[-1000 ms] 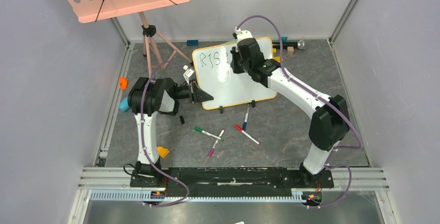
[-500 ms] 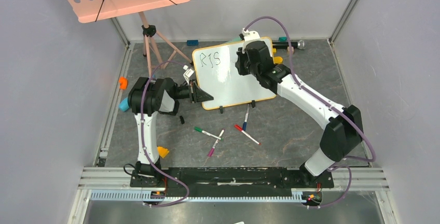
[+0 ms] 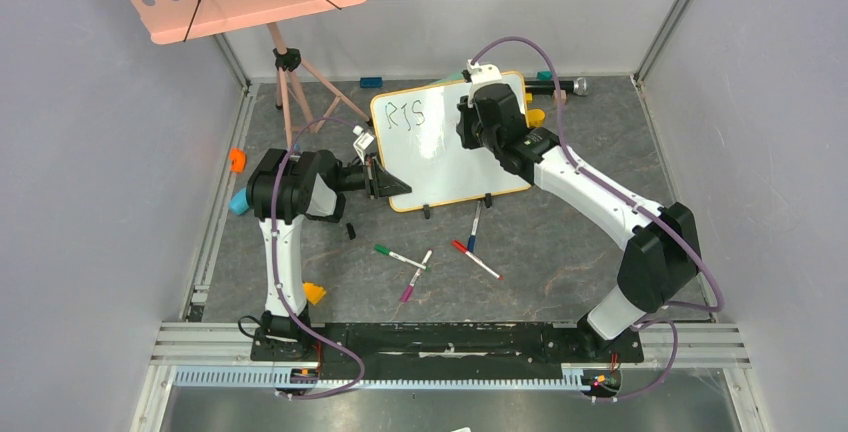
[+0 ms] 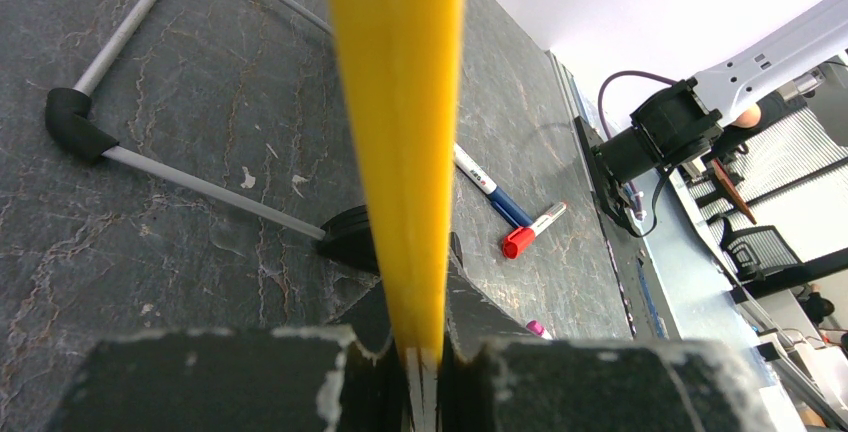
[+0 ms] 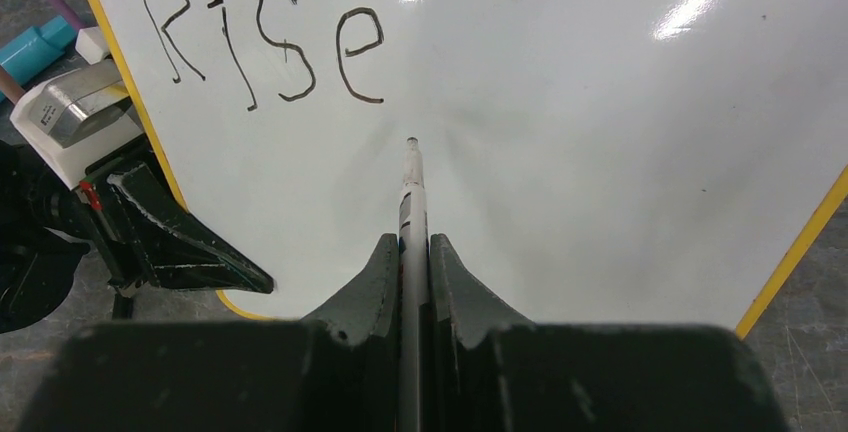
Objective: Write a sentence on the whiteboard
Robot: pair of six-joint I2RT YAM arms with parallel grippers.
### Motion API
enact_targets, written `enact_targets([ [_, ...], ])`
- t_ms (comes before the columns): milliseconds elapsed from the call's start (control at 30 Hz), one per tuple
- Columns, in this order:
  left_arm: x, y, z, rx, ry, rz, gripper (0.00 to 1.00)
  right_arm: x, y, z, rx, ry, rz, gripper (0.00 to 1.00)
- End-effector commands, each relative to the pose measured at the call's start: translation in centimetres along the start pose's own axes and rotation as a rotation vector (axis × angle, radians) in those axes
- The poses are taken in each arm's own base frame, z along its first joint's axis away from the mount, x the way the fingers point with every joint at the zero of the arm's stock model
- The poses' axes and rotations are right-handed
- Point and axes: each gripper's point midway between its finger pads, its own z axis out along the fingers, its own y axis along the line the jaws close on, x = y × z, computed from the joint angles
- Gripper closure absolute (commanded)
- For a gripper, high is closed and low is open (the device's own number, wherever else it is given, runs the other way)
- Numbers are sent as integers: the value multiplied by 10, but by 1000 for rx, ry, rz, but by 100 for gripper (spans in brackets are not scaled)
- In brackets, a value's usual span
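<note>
Moved: R arm's elbow has swung out to my right and the wrist has slid a little rightward along the whiteboard vs 1 s ago. L arm hasn't budged.
R gripper: closed tight on a thin light-grey marker. The barrel is pinched between both fingers and sticks straight out, so the tip leads and the wrist cam sees the stroke.
Marker tip: sits below and just right of the last "e". At or just off the surface; can't tell contact.
L gripper: clamped on the board's left edge. The yellow rim runs up between the fingers, so the board can't slide or tip when I press on it.
Whiteboard pos: far-middle of the table between both arms, propped on its black clip feet, face toward the R wrist.
Sentence: "Rise" done, top-left corner. The rest of the board is blank.
Step, my guess: first word finished, repositioning for the next one. Task is early.
Next needs: light, even pressure and a gap after the "e".
Risk: pushing too hard could flex the board against the L grip.
Spare pens: lying in front of the board, apart from both arms.
</note>
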Motion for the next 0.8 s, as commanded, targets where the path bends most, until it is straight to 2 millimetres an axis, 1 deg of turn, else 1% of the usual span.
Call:
enact_targets([
  [0, 28, -9, 0, 81, 76, 70, 98, -33, -1, -1, 14, -80, 1, 100],
  [467, 28, -10, 1, 83, 77, 72, 98, -33, 3, 5, 6, -73, -3, 100],
  [767, 27, -11, 0, 84, 78, 71, 98, -33, -1, 14, 37, -61, -8, 100],
])
